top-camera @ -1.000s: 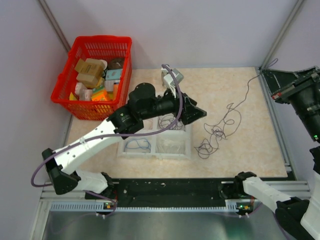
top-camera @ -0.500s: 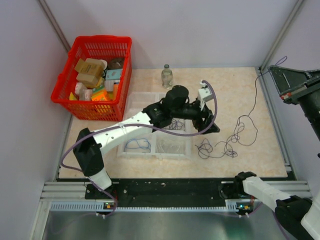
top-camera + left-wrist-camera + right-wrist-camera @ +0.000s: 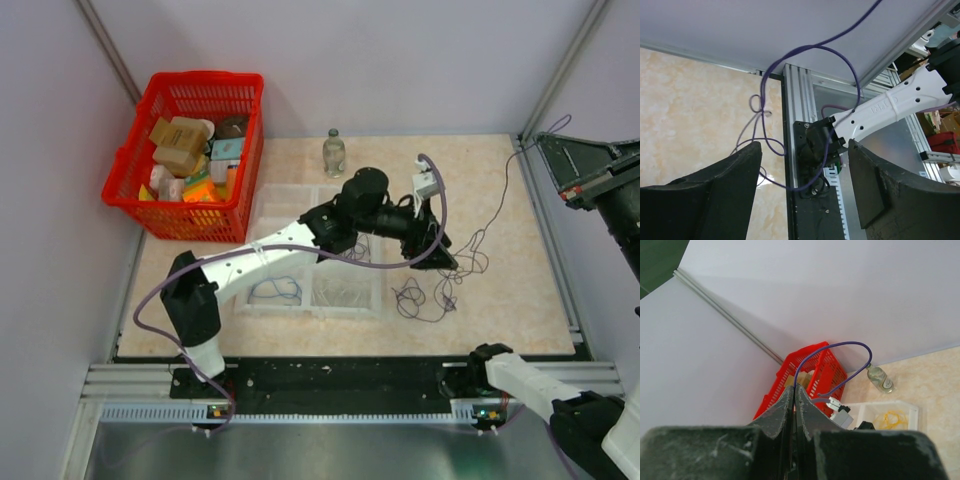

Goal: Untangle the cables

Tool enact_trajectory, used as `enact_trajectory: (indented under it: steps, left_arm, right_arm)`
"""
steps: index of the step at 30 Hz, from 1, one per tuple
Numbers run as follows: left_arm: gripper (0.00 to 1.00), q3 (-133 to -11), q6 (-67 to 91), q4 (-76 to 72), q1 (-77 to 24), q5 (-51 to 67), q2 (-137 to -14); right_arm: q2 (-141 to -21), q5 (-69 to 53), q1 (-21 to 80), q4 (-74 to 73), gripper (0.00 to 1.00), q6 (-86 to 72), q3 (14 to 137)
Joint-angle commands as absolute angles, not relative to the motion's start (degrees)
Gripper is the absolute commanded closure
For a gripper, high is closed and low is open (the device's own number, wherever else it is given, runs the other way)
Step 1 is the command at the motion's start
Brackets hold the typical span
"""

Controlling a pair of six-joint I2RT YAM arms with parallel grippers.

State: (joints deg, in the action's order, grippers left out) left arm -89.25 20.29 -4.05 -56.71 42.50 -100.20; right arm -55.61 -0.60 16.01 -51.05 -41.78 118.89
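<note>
The cables (image 3: 425,297) lie as a loose bunch of thin, mostly purple loops on the beige table, right of the tray. One purple strand (image 3: 505,190) rises from the bunch to my right gripper (image 3: 529,141), held high at the right wall. That gripper (image 3: 795,386) is shut on the strand, whose free end loops above the fingertips (image 3: 840,347). My left gripper (image 3: 441,258) hangs over the bunch's upper edge, open. In the left wrist view, purple loops (image 3: 765,131) cross the gap between its fingers (image 3: 715,195); nothing is pinched by the left gripper (image 3: 805,145).
A clear compartment tray (image 3: 352,305) holding small wire coils lies left of the bunch, partly under the left arm. A glass bottle (image 3: 333,153) stands behind it. A red basket (image 3: 140,160) of boxes fills the back left. The metal frame rail (image 3: 548,250) borders the table's right.
The left arm has swung right, from over the tray to over the cable bunch. The bunch has pulled in tighter, and the raised strand hangs straighter.
</note>
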Motion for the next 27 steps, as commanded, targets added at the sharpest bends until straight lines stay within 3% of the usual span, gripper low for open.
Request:
enact_trajectory:
  steps: [1,11,14,15,16,25,27]
  left_arm:
    - [0.29,-92.89,22.41,-4.84,-58.36,42.81,-103.26]
    - [0.46,-103.53,25.48,-0.97,-58.62,35.15,-112.05]
    - [0.67,-104.41,26.54,-1.24,-58.88,35.34,-112.85]
    - [0.79,-104.41,25.93,-0.27,-58.89,33.85,-112.59]
    - [0.99,-104.33,25.06,2.61,-58.97,32.18,-112.15]
    - [1.00,-95.20,16.70,11.33,-58.80,23.21,-99.77]
    - [1.00,-95.88,16.70,13.17,-58.36,24.25,-98.79]
  right_arm:
    - [-56.25,-1.41,16.35,-50.80,1.00,-42.19,118.83]
    - [-55.28,-1.14,16.26,-50.80,1.00,-42.45,118.65]
    - [-55.20,-1.14,16.35,-50.80,1.00,-42.45,118.04]
    - [-55.20,-0.97,16.35,-50.80,1.00,-42.02,117.69]
    - [-54.85,-0.62,16.35,-50.80,1.00,-41.66,117.34]
    - [-50.19,23.53,16.35,-52.38,1.00,-31.82,102.07]
    - [-49.57,20.07,16.35,-52.38,0.76,-30.42,95.92]
